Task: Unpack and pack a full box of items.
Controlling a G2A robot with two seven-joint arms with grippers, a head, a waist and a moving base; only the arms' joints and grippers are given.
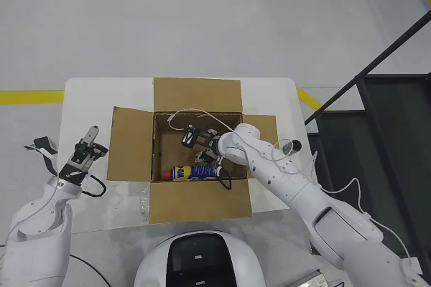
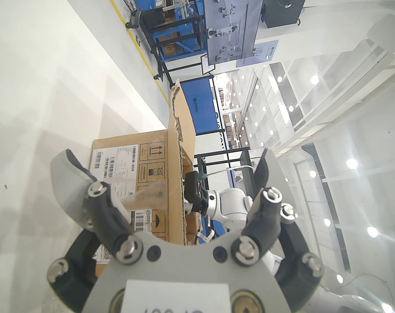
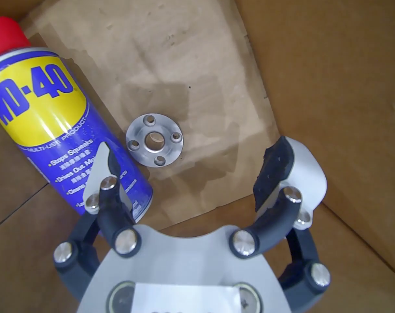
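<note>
Inside the box [image 1: 130, 143], the right gripper [image 3: 190, 151] gapes empty near a metal flange [image 3: 154, 144] and spray can [image 3: 50, 115]. Outside the box, the left gripper [image 2: 166, 157] is spread open too.

In the box [image 1: 197, 93], the spray can [image 3: 54, 125] is lying beside the right pincer [image 3: 190, 154], the flange [image 3: 154, 139] resting just ahead.
</note>
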